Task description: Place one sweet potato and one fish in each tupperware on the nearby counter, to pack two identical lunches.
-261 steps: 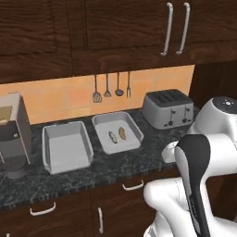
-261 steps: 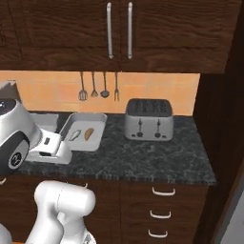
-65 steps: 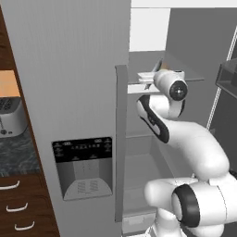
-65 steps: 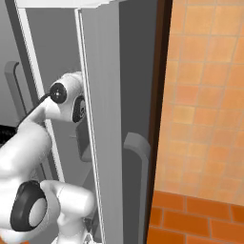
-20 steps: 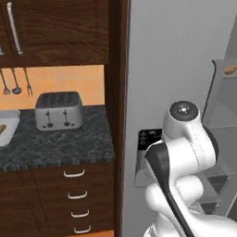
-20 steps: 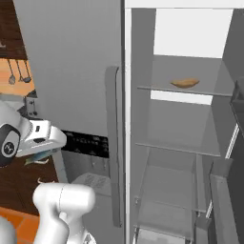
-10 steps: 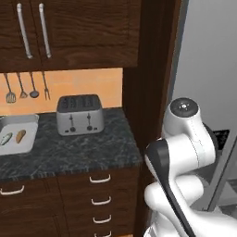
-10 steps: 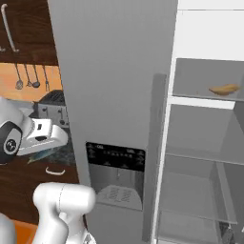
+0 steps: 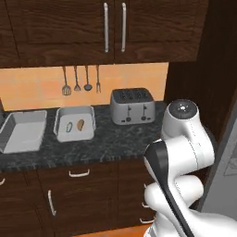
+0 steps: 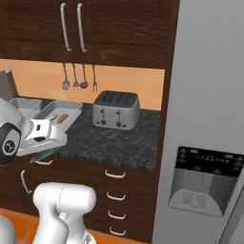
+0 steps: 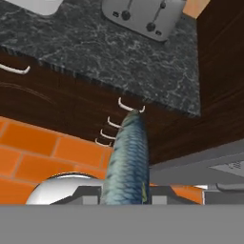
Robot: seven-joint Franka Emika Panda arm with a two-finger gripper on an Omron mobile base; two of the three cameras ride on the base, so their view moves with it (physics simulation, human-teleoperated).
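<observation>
Counter (image 9: 115, 141): black stone, two tubs.
Fish (image 11: 127, 162): slim, likely slippery; hold mid-body.
Gripper (image 11: 125, 196): jaws pinch fish.

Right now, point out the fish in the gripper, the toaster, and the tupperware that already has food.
fish (image 11: 127, 162), hand view, mid-body scales.
toaster (image 9: 132, 107), left base view, front face.
filled tupperware (image 9: 61, 131), left base view, left inner wall.

Two tupperwares (image 9: 75, 123) and toaster (image 9: 132, 106) on counter (image 9: 115, 143)
</observation>
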